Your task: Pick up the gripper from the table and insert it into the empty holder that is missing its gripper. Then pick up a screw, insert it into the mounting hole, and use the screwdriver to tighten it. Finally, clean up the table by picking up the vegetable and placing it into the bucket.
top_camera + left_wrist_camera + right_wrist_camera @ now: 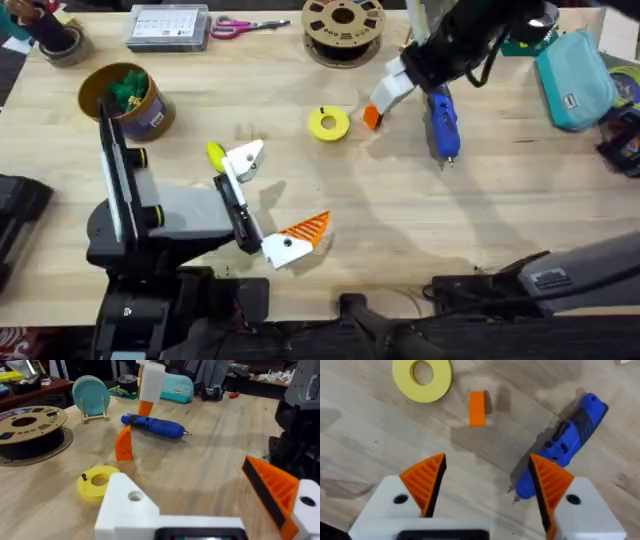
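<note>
The loose orange gripper [477, 407] stands on the table between a yellow ring [422, 377] and the blue screwdriver [565, 447]. My right gripper [487, 467] hovers open above it, both orange pads in place; in the overhead view it [405, 85] is just beyond the gripper [371, 117]. My left gripper [272, 197] is open, one finger a bare white holder [132, 510], the other bearing an orange wedge [272, 490]. The yellow vegetable [215, 153] lies beside the holder [245, 158]. A tiny dark screw [84, 477] sits on the ring. The bucket [125, 100] stands at the far left.
A brown filament spool [343, 28], scissors [240, 26] and a parts box [168, 27] line the far edge. A teal pouch [573, 80] lies at the far right. Bare wood lies between the two arms.
</note>
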### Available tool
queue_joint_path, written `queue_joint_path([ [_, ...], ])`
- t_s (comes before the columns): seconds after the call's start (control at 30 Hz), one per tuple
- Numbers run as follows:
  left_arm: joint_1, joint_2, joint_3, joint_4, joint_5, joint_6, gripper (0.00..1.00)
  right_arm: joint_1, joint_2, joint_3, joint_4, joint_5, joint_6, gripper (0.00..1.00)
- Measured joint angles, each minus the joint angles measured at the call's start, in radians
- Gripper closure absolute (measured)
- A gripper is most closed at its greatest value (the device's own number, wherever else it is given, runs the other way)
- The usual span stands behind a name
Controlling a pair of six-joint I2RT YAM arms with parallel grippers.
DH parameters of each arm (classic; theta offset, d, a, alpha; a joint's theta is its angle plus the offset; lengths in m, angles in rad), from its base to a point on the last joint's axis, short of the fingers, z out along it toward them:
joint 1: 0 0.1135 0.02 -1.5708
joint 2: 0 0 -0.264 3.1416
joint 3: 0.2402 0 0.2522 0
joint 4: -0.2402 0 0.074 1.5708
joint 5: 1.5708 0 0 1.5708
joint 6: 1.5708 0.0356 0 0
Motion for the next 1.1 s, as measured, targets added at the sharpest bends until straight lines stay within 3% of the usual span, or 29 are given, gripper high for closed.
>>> queue_joint_path([
  [0.7,0.000,0.000,0.000,0.000,0.000,0.000,0.015,0.033,0.183,-0.018,0.137,0.000,0.076,0.010],
  [0.97,0.000,0.000,0.000,0.000,0.000,0.000,0.015,0.031,0.221,-0.019,0.184,0.000,0.079,0.180],
  [1.1,0.000,0.000,0.000,0.000,0.000,0.000,0.015,0.029,0.221,-0.018,0.187,0.000,0.080,0.375],
])
